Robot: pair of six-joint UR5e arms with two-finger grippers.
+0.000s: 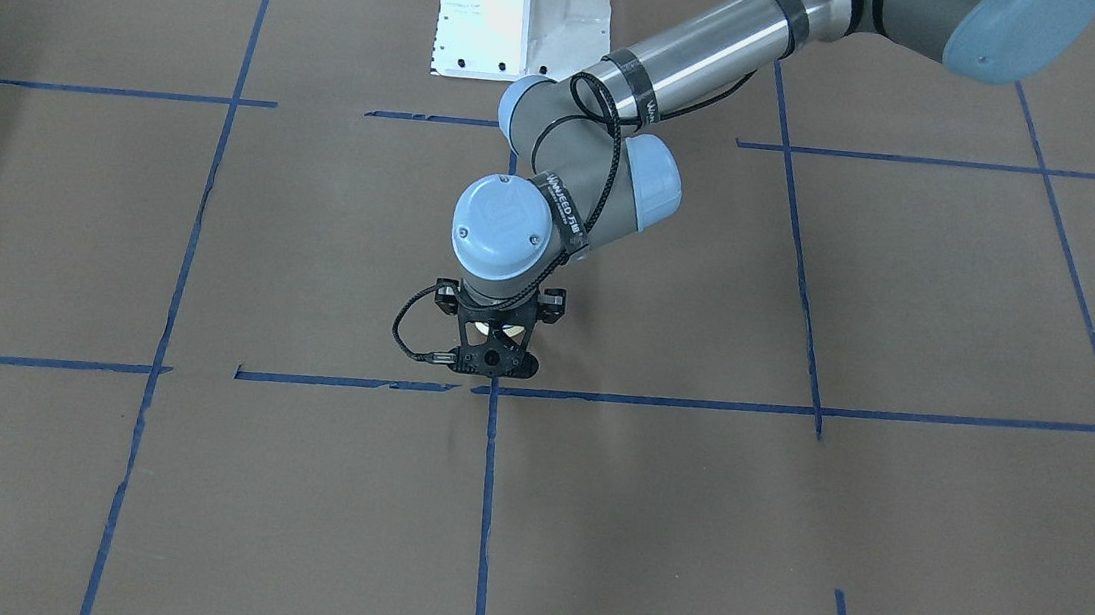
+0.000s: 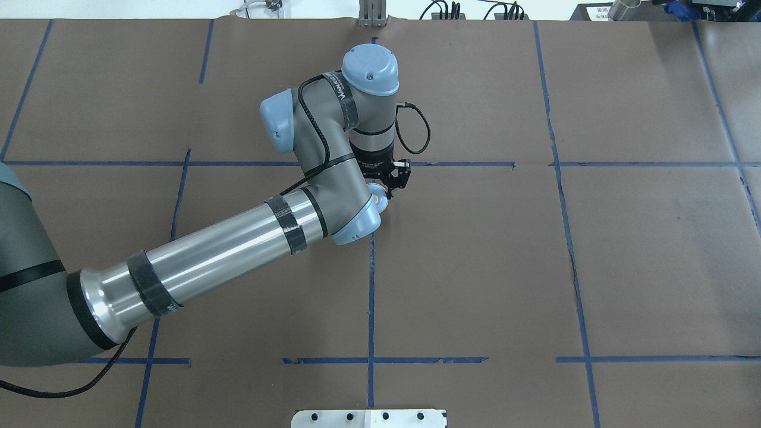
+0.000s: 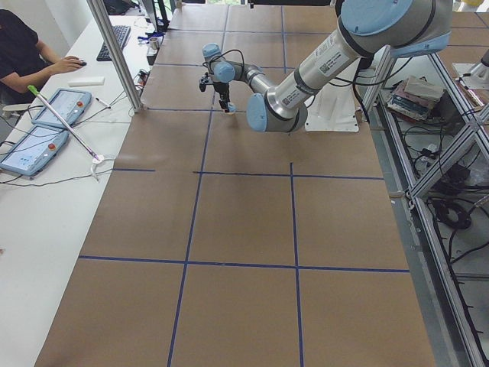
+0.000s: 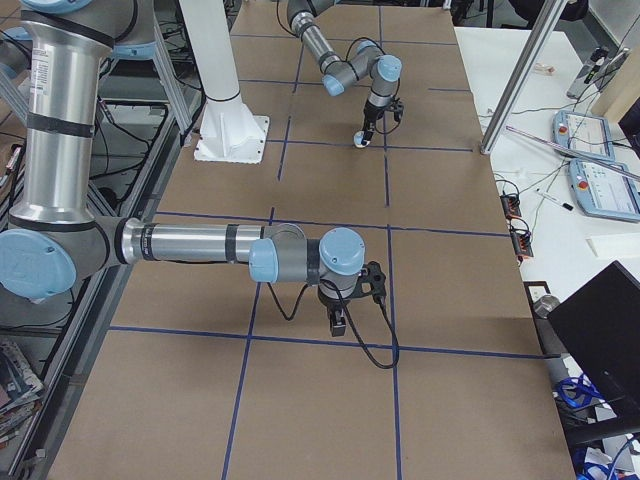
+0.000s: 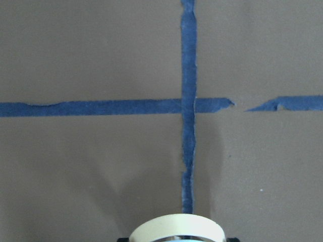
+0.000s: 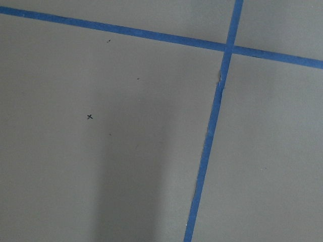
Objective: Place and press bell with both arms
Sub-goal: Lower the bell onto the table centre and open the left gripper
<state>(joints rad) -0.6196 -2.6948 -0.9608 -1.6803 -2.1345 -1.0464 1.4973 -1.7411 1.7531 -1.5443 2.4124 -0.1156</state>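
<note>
Left gripper (image 2: 385, 191) pinches bell (image 2: 378, 201) near tape cross (image 5: 189, 106); right gripper (image 4: 338, 324), closure untellable, well apart; bell at its 12 o'clock, exterior right view.

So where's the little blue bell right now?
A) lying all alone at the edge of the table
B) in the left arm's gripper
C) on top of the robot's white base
B: the bell sits in the left gripper, close to where two blue tape lines cross. Its cream rim shows at the bottom of the left wrist view.
</note>
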